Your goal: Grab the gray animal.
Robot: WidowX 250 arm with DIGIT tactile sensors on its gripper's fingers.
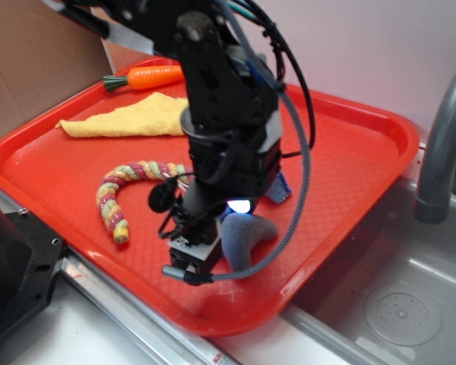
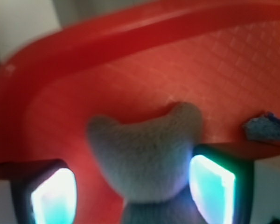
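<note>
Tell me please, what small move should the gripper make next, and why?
Probably close the gripper. In the wrist view the gray plush bunny sits between the two lit fingers, which stand apart on either side of it. The exterior view shows the arm low over the red tray, at the bunny.

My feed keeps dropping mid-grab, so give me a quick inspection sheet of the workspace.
Surface: red tray, textured floor, beside a sink.
Job's things: gray animal lies between the end effector's lit pads, near the tray's rim.
Clutter: rope toy, yellow cloth, toy carrot, blue sponge.
Grippers: end effector open, a pad on either side of the animal; contact unclear.
Cables: braided cable loops down beside the arm.
Surroundings: gray faucet, sink drain, cardboard at left.
</note>
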